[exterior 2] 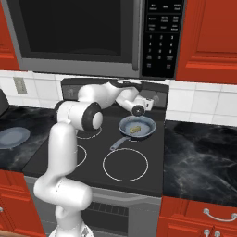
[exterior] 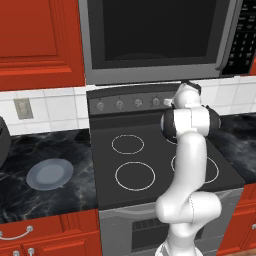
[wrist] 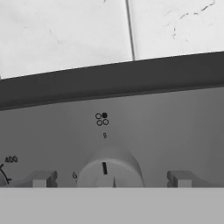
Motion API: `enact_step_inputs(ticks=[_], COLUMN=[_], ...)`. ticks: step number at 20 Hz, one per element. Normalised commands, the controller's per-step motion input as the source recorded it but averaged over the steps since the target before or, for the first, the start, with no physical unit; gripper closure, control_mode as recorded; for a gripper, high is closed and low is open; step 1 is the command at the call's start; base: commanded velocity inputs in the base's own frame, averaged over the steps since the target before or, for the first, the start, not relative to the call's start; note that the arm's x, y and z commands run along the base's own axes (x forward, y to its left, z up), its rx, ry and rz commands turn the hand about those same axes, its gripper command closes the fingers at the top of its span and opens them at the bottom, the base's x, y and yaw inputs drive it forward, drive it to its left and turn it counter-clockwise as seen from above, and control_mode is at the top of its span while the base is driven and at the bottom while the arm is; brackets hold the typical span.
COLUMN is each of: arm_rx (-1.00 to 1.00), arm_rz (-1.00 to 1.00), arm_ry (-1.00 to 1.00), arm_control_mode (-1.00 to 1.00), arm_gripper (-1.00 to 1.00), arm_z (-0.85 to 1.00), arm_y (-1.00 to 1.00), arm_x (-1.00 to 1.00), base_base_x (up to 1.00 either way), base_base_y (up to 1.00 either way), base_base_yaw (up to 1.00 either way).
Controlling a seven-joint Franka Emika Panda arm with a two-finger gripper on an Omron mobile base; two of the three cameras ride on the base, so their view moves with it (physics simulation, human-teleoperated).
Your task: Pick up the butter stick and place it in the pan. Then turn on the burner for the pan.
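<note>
Butter stick (exterior 2: 134,129) lies in the pan (exterior 2: 137,126); claw (wrist: 109,179) spread, a stove knob (wrist: 109,173) between its tips, apparently untouched, at the pan's 12 o'clock

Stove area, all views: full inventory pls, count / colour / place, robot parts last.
pan: 1, grey-blue, back right burner
butter stick: 1, pale yellow, inside the pan
plate: 1, grey-blue, counter left of stove
stove: 1, black top, between red cabinets
knobs: several, grey, control panel, one between the fingertips in hand view
microwave: 1, grey, above stove
outlet: 1, beige, tiled wall, left
gripper: 1, open, at the knob
arm: 1, white
</note>
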Motion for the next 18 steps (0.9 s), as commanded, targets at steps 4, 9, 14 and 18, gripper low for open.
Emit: enact_step_inputs(ticks=[4, 9, 14, 18], arm_rx=[0.0, 0.0, 0.0, 0.0], arm_rz=[0.0, 0.0, 0.0, 0.0], arm_ry=[0.0, 0.0, 0.0, 0.0], arm_control_mode=[-1.0, -1.0, -1.0, -1.0], arm_gripper=[-1.0, -1.0, -1.0, -1.0], arm_z=[0.0, 0.0, 0.0, 0.0], arm_y=[0.01, 0.01, 0.0, 0.0], arm_x=[0.12, 0.01, 0.01, 0.0], base_base_x=[0.0, 0.0, 0.0, 0.0], base_base_y=[0.0, 0.0, 0.0, 0.0], base_base_yaw=[0.0, 0.0, 0.0, 0.0])
